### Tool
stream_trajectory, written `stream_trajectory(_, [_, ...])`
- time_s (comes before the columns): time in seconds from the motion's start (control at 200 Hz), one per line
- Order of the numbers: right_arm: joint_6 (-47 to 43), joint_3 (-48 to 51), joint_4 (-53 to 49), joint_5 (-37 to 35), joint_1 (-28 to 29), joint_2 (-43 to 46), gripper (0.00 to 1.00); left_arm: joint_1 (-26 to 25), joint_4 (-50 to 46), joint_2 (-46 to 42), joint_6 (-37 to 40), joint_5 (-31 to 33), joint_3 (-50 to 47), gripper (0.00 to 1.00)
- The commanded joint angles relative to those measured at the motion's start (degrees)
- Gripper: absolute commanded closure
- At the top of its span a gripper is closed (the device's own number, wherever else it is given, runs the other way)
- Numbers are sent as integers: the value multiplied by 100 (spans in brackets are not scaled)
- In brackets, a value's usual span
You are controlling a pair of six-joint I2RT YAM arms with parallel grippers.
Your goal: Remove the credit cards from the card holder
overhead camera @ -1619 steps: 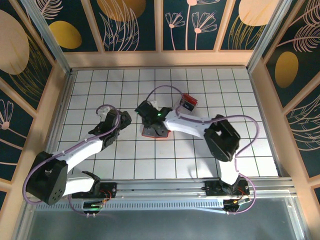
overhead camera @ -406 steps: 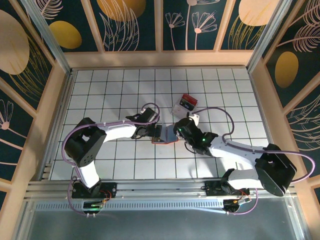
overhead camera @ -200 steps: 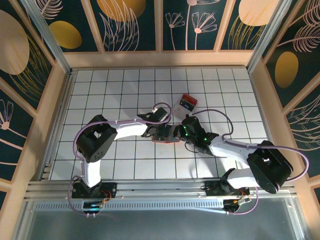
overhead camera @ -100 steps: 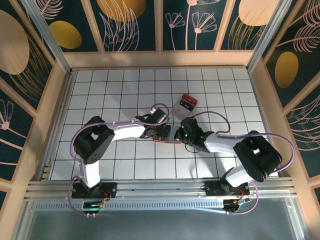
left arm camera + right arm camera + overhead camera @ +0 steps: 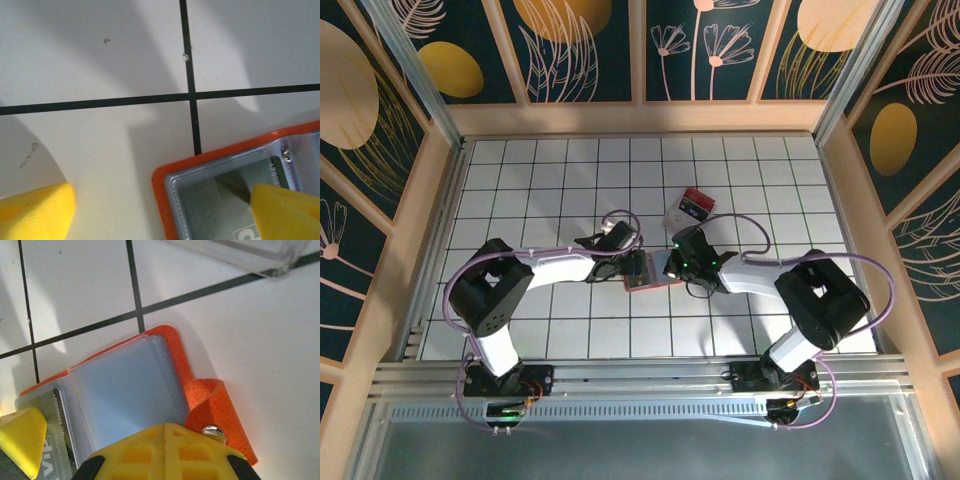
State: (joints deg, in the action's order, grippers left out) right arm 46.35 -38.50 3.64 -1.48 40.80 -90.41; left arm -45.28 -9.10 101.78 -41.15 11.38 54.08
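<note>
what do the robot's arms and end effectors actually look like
The left arm and right arm are white tubular links joined by chunky black joint housings. A thin purple cable loops along each. A small green light glows near the right wrist. The left end effector and right end effector have bright yellow fingers; both right fingers have a moulded square grid.

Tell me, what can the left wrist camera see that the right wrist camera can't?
Left wrist: the left end effector's yellow fingertips standing wide apart. Right wrist: a folded orange flap with a shiny snap, plus a corner of the clear box. Both: the orange-rimmed card holder with a card inside, lying on the white table with black grid lines.
</note>
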Motion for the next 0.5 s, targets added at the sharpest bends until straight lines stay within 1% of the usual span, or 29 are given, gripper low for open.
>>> stream_trajectory(0.0, [-298,-249,-491,-162,-57,-15,100,36,18,43,-186,-236,-123,14])
stream_trajectory(0.035, [-343,-329,-585,-156,-50,41,100,37,14,44,-190,-217,-137,16])
stream_trajectory(0.245, [-469,-893,-1097,-231,48,383,100,47,30,62,-145,-231,-174,16])
stream_trajectory(0.355, [-446,-1106,-994,-67,77,410,100,49,83,60,-146,-276,-163,15])
stream_trajectory(0.495, [-297,-1246,-650,24,99,187,100,50,91,62,-122,-268,-153,15])
